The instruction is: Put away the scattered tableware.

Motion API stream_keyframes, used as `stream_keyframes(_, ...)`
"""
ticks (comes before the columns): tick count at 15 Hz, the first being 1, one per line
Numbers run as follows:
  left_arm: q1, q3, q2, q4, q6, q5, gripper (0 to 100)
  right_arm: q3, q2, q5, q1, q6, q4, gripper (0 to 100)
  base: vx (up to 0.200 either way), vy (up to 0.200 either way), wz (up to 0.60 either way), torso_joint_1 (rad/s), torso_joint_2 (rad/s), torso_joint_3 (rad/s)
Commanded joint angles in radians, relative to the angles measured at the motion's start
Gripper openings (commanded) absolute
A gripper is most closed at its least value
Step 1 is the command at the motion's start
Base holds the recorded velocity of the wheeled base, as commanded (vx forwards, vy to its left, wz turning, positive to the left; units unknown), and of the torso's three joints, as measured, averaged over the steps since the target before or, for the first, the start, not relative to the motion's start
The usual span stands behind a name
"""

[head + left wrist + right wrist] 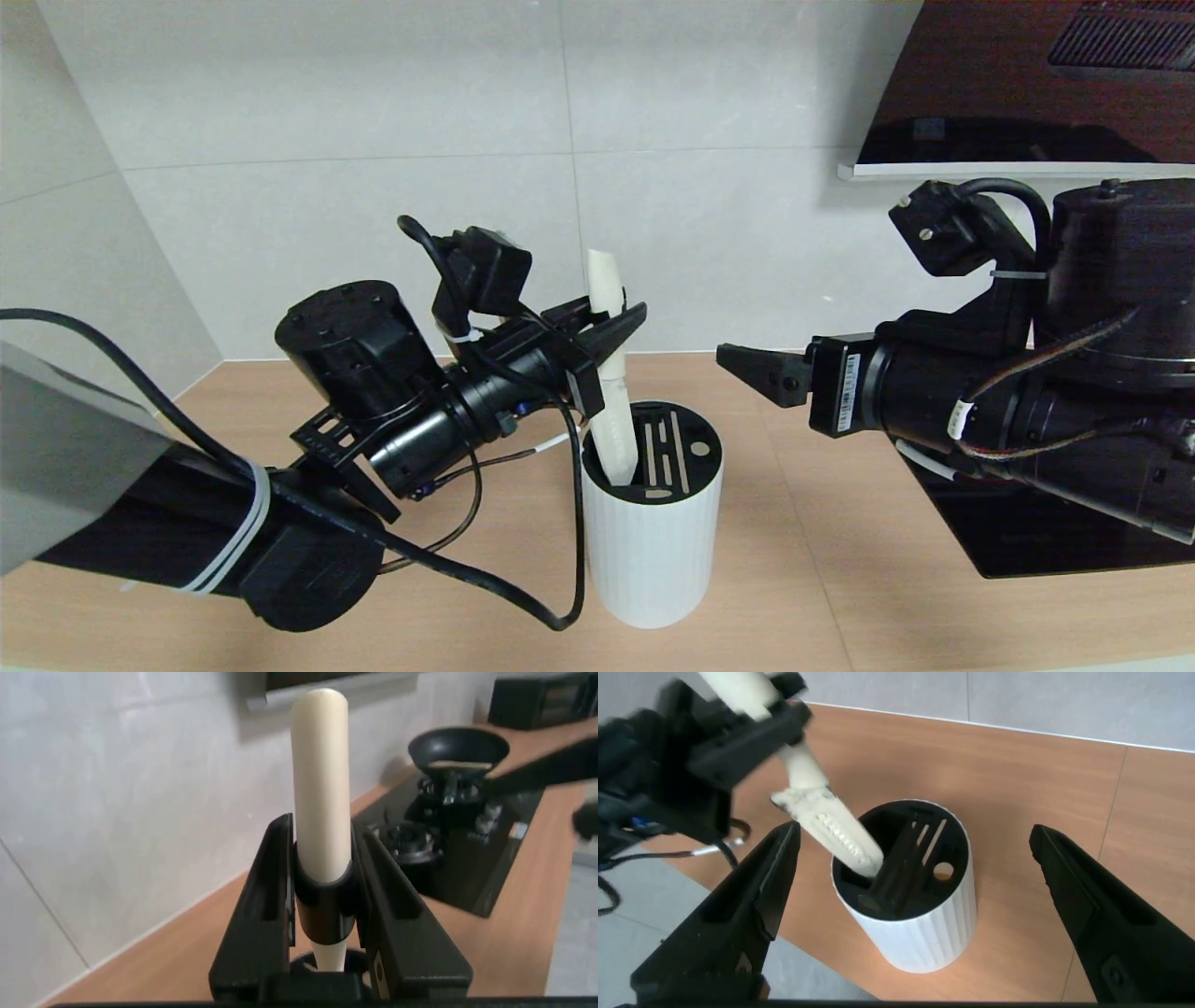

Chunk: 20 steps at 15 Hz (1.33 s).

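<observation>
My left gripper [607,341] is shut on the handle of a cream-white knife [616,429]. The knife hangs nearly upright, and its serrated blade tip dips into the black slotted top of a white ribbed knife holder [653,551] on the wooden counter. The left wrist view shows the handle [320,756] standing up between my left gripper's [324,831] jaws. My right gripper [742,359] hovers open just right of the holder and above it. From its wrist, the holder [924,929] and the knife blade [827,821] lie between the spread fingers [738,924].
A black cooktop [1027,541] is set into the counter [840,579] at the right, under a dark range hood [1008,84]. A frying pan [458,751] sits on a burner. A tiled wall runs close behind the holder. My left arm's black cable [523,597] hangs in a loop left of the holder.
</observation>
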Motion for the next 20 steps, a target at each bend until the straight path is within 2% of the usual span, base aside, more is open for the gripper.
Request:
stream_keyframes(1, -0.004, 0.004, 0.024, -0.001, 0.001, 0.0, 0, 0.0, 0.003, 0.0, 0.0, 0.0, -0.001, 100, 0.0, 0.0, 0.0, 0.0, 0.0, 0.0)
stream_keyframes(10, -0.013, 0.005, 0.124, -0.044, 0.001, 0.001, 0, -0.002, 0.005, 0.0, 0.0, 0.0, -0.001, 100, 0.0, 0.0, 0.0, 0.0, 0.0, 0.0)
stream_keyframes(16, -0.036, 0.002, 0.222, -0.12, -0.001, 0.017, 0, 0.0, 0.014, 0.0, 0.002, 0.0, -0.001, 100, 0.0, 0.0, 0.0, 0.0, 0.0, 0.0)
stream_keyframes(20, -0.038, 0.002, 0.239, -0.125, -0.001, 0.018, 0, 0.0, 0.017, 0.0, 0.002, 0.0, -0.001, 100, 0.0, 0.0, 0.0, 0.0, 0.0, 0.0)
